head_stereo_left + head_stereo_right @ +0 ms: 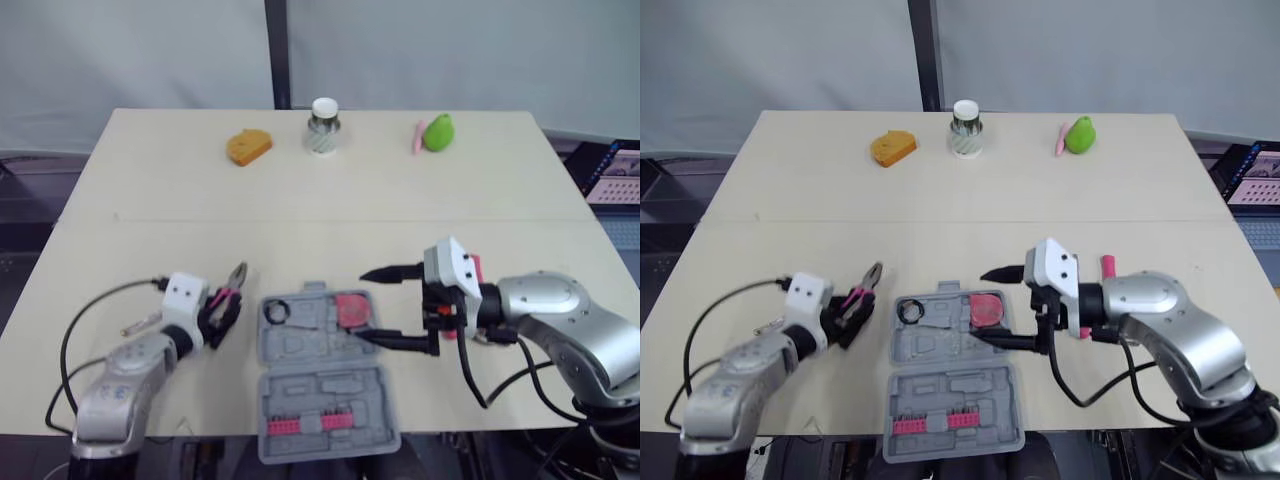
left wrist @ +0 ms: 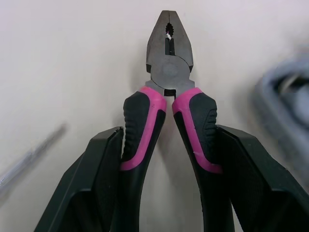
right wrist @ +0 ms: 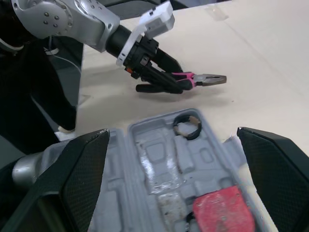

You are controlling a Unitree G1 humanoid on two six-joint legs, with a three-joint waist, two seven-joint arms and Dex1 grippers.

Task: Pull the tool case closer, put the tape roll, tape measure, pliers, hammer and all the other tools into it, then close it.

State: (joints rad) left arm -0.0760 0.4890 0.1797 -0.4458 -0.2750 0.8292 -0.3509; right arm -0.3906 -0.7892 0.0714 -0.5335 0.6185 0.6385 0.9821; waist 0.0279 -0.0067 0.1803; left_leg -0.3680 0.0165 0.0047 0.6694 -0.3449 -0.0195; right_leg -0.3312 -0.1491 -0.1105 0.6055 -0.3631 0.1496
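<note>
Left tool [image 1: 220, 312] clamped on the pink-and-black handles of the pliers [image 2: 169, 72], over the counter [image 1: 300, 220] just left of the open tool case [image 1: 320, 392]. Right tool [image 1: 365, 304] spread wide at the case's right edge, beside a red item [image 1: 351, 309] seated inside.

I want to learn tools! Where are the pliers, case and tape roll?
pliers [image 2: 169, 72], left wrist view, on the metal head.
case [image 1: 330, 395], left eye view, on the grey lower half.
tape roll [image 3: 176, 128], right wrist view, on its black rim.
</note>
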